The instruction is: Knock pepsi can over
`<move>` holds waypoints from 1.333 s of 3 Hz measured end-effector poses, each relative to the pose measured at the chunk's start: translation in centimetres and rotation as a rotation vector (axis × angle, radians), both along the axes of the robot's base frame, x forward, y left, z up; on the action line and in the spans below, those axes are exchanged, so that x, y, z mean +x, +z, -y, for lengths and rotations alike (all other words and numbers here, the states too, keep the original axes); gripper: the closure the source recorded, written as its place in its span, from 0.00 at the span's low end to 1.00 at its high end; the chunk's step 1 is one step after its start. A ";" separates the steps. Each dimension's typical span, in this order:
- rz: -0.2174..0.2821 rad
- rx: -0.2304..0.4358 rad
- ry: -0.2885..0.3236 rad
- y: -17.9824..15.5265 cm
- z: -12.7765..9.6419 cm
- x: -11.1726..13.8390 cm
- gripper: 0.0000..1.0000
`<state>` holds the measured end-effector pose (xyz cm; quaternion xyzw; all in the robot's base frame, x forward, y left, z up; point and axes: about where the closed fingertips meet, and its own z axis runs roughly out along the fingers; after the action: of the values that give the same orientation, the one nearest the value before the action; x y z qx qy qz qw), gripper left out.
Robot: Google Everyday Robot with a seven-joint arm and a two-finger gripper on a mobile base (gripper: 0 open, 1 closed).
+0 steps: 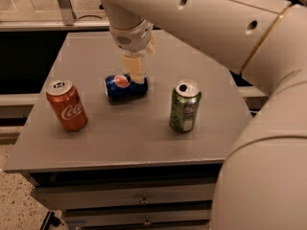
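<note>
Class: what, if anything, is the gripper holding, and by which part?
It cannot be told. The gripper is at the right end of the pepsi can, which lies on its side on the table; a grip does not show.

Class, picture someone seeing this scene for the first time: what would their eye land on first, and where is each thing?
The pepsi can lies on its side mid-table, with the gripper directly over its right end. A bulky white arm sweeps in from the upper right. On the grey table, a Coca-Cola can stands upright at the left and a green can at the right.
</note>
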<state>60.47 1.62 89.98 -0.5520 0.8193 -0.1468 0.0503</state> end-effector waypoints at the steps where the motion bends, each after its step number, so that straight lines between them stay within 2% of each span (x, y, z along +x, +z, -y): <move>1: 0.001 0.001 0.013 0.0 -0.1 0.1 0.39; 2: 0.002 0.008 0.028 0.0 -0.1 0.0 0.37; 3: 0.002 0.019 0.040 0.0 -0.2 -0.2 0.28; 4: 0.000 0.027 0.046 0.1 -0.2 -0.5 0.27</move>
<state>60.02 1.81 90.06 -0.5699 0.8083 -0.1346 0.0613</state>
